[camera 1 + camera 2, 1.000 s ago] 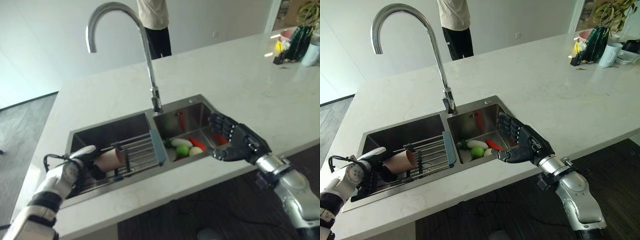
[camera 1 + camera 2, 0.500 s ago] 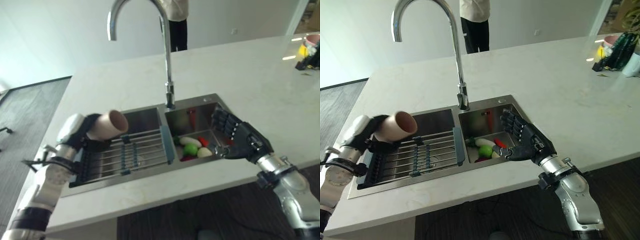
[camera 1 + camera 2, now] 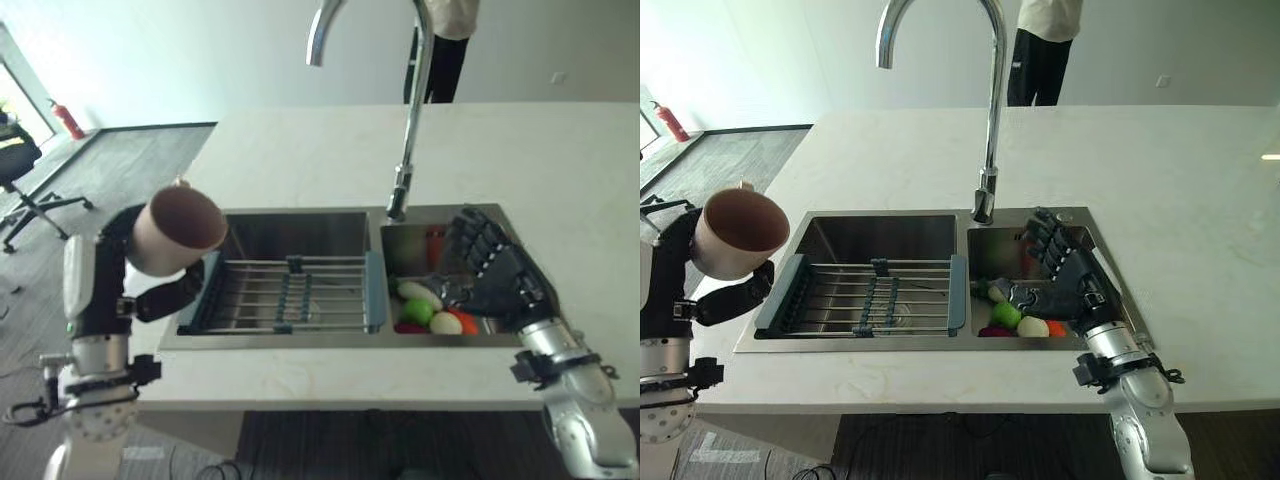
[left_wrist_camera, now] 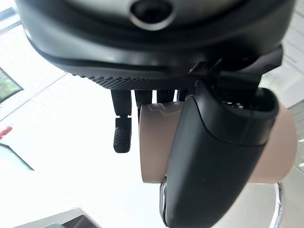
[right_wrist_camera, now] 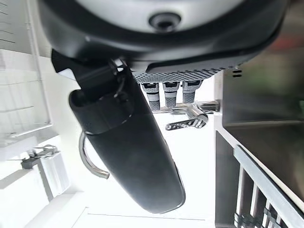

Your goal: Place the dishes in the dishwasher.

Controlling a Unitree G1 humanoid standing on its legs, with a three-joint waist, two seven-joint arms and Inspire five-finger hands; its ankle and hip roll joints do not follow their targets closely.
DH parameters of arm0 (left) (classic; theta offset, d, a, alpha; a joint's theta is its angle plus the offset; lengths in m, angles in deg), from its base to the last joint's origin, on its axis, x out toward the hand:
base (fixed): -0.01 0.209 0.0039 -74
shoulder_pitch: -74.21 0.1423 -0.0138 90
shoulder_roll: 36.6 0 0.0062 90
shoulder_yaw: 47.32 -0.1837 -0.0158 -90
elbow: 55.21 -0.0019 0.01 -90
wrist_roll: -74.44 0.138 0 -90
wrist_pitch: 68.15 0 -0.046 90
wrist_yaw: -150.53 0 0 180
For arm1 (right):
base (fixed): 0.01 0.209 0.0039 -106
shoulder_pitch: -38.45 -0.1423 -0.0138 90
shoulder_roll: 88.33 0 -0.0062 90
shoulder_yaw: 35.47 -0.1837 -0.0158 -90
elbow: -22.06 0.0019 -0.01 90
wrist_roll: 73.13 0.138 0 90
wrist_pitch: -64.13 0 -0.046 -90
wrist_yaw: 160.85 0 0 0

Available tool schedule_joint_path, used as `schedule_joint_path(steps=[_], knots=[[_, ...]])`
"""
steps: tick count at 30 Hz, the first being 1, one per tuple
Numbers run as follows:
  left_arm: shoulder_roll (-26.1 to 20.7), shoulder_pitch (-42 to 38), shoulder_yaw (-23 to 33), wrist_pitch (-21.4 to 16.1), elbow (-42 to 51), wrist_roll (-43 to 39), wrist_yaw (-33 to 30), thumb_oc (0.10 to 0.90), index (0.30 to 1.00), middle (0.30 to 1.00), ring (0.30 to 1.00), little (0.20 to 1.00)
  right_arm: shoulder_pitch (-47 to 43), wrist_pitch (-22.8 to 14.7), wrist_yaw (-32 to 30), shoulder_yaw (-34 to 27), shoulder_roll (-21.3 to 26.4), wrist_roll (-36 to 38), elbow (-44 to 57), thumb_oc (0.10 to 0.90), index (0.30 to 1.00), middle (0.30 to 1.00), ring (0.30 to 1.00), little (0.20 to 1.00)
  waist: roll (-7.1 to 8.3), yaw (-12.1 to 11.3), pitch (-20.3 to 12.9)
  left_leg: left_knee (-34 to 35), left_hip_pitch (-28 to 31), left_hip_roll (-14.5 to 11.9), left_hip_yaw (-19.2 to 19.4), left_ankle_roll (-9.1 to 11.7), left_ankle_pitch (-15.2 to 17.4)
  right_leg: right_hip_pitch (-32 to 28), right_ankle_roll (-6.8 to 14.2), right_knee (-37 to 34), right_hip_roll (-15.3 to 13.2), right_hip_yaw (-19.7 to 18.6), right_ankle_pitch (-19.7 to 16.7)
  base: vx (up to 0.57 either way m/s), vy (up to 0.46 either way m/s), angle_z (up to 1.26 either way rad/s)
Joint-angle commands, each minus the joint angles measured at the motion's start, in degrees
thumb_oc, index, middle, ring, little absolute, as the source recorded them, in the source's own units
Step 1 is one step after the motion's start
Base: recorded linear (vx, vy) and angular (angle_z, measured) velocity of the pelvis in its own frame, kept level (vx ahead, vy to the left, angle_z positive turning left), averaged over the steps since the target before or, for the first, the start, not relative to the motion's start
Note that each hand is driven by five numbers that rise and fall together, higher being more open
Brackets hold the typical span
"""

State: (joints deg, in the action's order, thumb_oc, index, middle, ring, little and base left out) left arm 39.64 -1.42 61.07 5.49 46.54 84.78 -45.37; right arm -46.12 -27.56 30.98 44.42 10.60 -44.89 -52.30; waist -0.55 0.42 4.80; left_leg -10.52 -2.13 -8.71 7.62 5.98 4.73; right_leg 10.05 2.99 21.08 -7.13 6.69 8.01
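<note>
A pale marble counter (image 3: 1200,230) is cut by a steel double sink (image 3: 830,240). Left of the sink, a smooth beige cup (image 3: 180,230) is gripped by the left hand (image 3: 165,297); its curled thumb is seen in the wrist view. Over the sink's right basin, the right hand (image 3: 1072,287) is held spread.

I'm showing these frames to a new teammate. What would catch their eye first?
Probably the beige cup, raised off the counter's left end with the left robot hand curled round it. Next, the tall curved faucet over the double sink, with the right robot hand open over bright vegetables in the right basin.
</note>
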Motion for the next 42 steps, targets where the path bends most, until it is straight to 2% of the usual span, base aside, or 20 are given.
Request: schedule_joint_path(steps=[1,2,4,6,7,8,10,13,14,15,18,20,23,24,25,26,28,31,41,42], knots=[[-0.70,-5.69,2.89,-4.95,4.72,-4.12,-3.70,0.400,0.300,0.300,0.300,0.300,-2.42,-9.90,-2.64,-4.28,-0.32,0.34,9.26,0.800,0.900,0.900,0.900,0.900,1.42,-1.09,-2.32,-6.67,-2.63,-2.04,-3.57,0.77,2.78,-4.07,3.77,-3.89,-1.25,0.76,-0.59,0.01,-0.125,0.22],[0.00,-5.10,2.70,-4.87,5.60,-3.95,-3.71,0.400,0.300,0.300,0.300,0.300,-2.20,-9.46,-2.54,-4.11,-0.51,2.14,9.56,0.800,0.900,0.900,0.900,0.900,1.43,-1.56,-2.07,-6.67,-2.76,-2.12,-4.14,0.95,2.31,-4.12,3.59,-3.89,-1.09,0.94,-0.57,0.03,-0.122,0.24],[0.58,-4.28,2.21,-4.46,6.55,-5.75,-2.82,0.400,0.300,0.300,0.300,0.300,-2.92,-10.56,-2.70,-2.98,-0.37,3.86,9.74,0.800,0.900,0.900,0.900,0.900,1.01,-3.67,-0.95,-6.67,-3.82,-2.74,-5.96,1.78,-2.20,-4.47,2.90,-3.89,-0.76,2.05,-0.27,0.04,-0.094,0.22],[0.98,-4.00,2.07,-4.29,7.45,-8.49,-2.97,0.400,0.300,0.300,0.300,0.300,-3.98,-12.40,-3.55,-1.17,-0.11,1.37,10.31,0.800,0.900,0.900,0.900,0.900,0.43,-5.34,0.53,-6.67,-6.03,-3.25,-5.54,2.12,-3.15,-4.47,2.93,-3.89,-1.49,4.19,-0.43,-0.11,0.007,0.39],[1.42,-4.20,2.08,-5.03,8.03,-10.46,-2.62,0.400,0.300,0.300,0.300,0.300,-4.36,-13.88,-4.07,-0.32,-0.05,0.94,10.26,0.800,0.900,0.900,0.900,0.900,0.01,-5.23,1.41,-6.67,-7.87,-5.90,0.18,3.13,-4.56,-5.22,3.56,-3.89,-2.88,8.48,-0.13,-0.36,0.089,1.41],[1.86,-5.54,1.03,-6.53,7.16,-12.99,-0.14,0.400,0.300,0.300,0.300,0.300,-4.12,-17.00,-3.83,-0.61,0.41,0.17,10.10,0.800,0.900,0.900,0.900,0.900,0.02,-3.80,1.82,-6.67,-7.83,-10.22,9.55,4.15,-7.58,-6.10,4.09,-3.89,-4.89,14.44,-0.67,-0.38,0.097,2.25],[1.47,-7.88,-1.14,-7.37,6.11,-15.46,1.89,0.400,0.300,0.300,0.300,0.300,-4.99,-19.86,-3.60,-1.69,2.26,0.75,9.26,0.800,0.900,0.900,0.900,0.900,1.28,-2.31,2.04,-6.67,-3.77,-11.30,18.12,3.81,-8.79,-6.32,4.23,-3.89,-7.77,20.00,-1.90,-0.36,0.086,2.44],[1.14,-8.52,-1.77,-8.84,5.10,-16.40,2.42,0.400,0.300,0.300,0.300,0.300,-5.87,-22.06,-2.97,-3.47,3.75,2.21,6.53,0.800,0.900,0.900,0.900,0.900,2.19,-2.62,2.19,-6.67,0.49,-7.41,17.31,3.69,-6.30,-6.78,5.24,-3.89,-9.86,21.15,-2.30,-0.21,0.149,1.82],[1.13,-8.78,-1.73,-9.33,4.81,-17.11,2.93,0.400,0.300,0.300,0.300,0.300,-5.86,-22.30,-3.18,-3.90,3.70,1.96,6.06,0.800,0.900,0.900,0.900,0.900,2.19,-2.46,2.09,-6.67,1.41,-7.25,18.14,3.45,-5.66,-7.03,5.38,-3.89,-10.40,21.84,-2.62,-0.19,0.383,1.27],[0.73,-9.63,-2.14,-10.88,4.04,-19.41,5.43,0.400,0.300,0.300,0.300,0.300,-5.69,-22.55,-5.07,-4.58,2.97,0.30,5.59,0.800,0.900,0.900,0.900,0.900,1.64,-2.19,1.59,-6.67,2.18,-8.30,19.32,3.22,-2.70,-7.82,6.48,-3.89,-11.85,24.12,-3.87,-0.20,0.401,1.59],[0.80,-9.29,-3.11,-10.58,4.70,-19.01,7.46,0.400,0.300,0.300,0.300,0.300,-4.64,-21.96,-7.02,-4.44,0.75,1.44,5.29,0.800,0.900,0.900,0.900,0.900,1.26,-2.82,0.68,-6.67,1.01,-5.89,14.68,2.04,3.36,-7.20,9.38,-3.89,-15.24,24.33,-7.25,-0.10,0.453,1.77],[0.75,-10.10,-3.73,-9.33,5.84,-19.19,7.90,0.400,0.300,0.300,0.300,0.300,-4.30,-21.66,-7.52,-3.97,-0.98,1.19,5.67,0.800,0.900,0.900,0.900,0.900,1.54,-3.77,0.29,-6.67,0.37,-3.71,12.91,1.49,5.10,-7.02,11.10,-3.89,-18.42,25.85,-10.36,-0.04,0.396,1.01],[0.62,-11.30,-3.70,-7.55,7.22,-19.55,8.11,0.400,0.300,0.300,0.300,0.300,-3.12,-21.55,-9.06,-2.95,-3.67,-1.81,6.85,0.800,0.900,0.900,0.900,0.900,2.23,-4.61,0.59,-6.67,-1.23,0.24,8.46,-0.43,6.47,-6.58,11.51,-3.89,-21.78,25.75,-16.21,0.02,0.433,0.70],[0.45,-11.90,-4.00,-7.03,7.04,-19.42,7.82,0.400,0.300,0.300,0.300,0.300,-3.19,-21.52,-9.26,-2.63,-4.20,-2.35,6.92,0.800,0.900,0.900,0.900,0.900,2.28,-4.31,0.82,-6.67,-2.04,0.93,8.33,-1.42,5.53,-5.99,10.28,-3.89,-21.47,25.90,-16.41,-0.01,0.329,0.80],[0.07,-12.65,-4.61,-6.81,6.72,-19.64,8.04,0.400,0.300,0.300,0.300,0.300,-3.14,-21.34,-10.14,-2.51,-4.29,-2.59,6.93,0.800,0.900,0.900,0.900,0.900,2.34,-3.48,0.89,-6.67,-2.47,1.78,6.53,-2.10,5.68,-5.27,9.83,-3.89,-19.41,22.79,-15.03,0.03,0.212,0.91],[-0.41,-13.65,-5.63,-7.10,6.03,-20.53,9.24,0.400,0.300,0.300,0.300,0.300,-2.19,-20.46,-11.58,-3.09,-4.16,-2.21,6.80,0.800,0.900,0.900,0.900,0.900,2.34,-1.96,0.92,-6.67,-3.35,3.12,3.05,-3.22,5.64,-4.05,8.45,-3.89,-14.50,15.76,-11.53,0.13,0.117,0.96],[0.26,-14.61,-7.46,-6.10,6.37,-20.43,9.86,0.400,0.300,0.300,0.300,0.300,-0.56,-19.03,-11.77,-4.36,-3.04,-0.38,6.58,0.800,0.900,0.900,0.900,0.900,2.67,-0.01,0.10,-6.67,-5.40,4.52,-1.69,-4.18,4.65,-2.89,6.30,-3.89,-6.50,6.48,-4.41,0.20,0.131,2.47],[0.58,-13.98,-8.22,-5.43,6.72,-19.08,7.05,0.400,0.300,0.300,0.300,0.300,-0.41,-17.42,-10.29,-3.90,-2.36,1.18,7.55,0.800,0.900,0.900,0.900,0.900,2.78,0.30,-0.95,-6.67,-6.35,5.05,-2.62,-3.95,4.41,-1.91,5.24,-3.89,-2.63,3.26,-2.54,0.14,0.065,1.50],[2.38,-12.38,-6.59,-6.72,7.84,-29.09,8.68,0.400,0.300,0.300,0.300,0.300,-1.99,-13.93,-9.06,-0.85,-0.54,0.08,7.44,0.800,0.900,0.900,0.900,0.900,1.73,-2.04,-2.04,-6.67,-5.74,5.97,-4.76,-3.75,4.47,-3.75,3.60,-3.89,-0.49,2.85,-0.37,0.09,-0.103,0.10],[2.92,-11.89,-6.38,-6.96,8.16,-29.58,9.09,0.400,0.300,0.300,0.300,0.300,-1.67,-12.15,-8.58,-0.63,-0.39,0.23,7.20,0.800,0.900,0.900,0.900,0.900,1.56,-2.07,-2.06,-6.67,-5.53,5.84,-4.87,-3.59,4.47,-3.93,3.35,-3.89,-0.24,2.91,-0.08,0.08,-0.119,0.08]])
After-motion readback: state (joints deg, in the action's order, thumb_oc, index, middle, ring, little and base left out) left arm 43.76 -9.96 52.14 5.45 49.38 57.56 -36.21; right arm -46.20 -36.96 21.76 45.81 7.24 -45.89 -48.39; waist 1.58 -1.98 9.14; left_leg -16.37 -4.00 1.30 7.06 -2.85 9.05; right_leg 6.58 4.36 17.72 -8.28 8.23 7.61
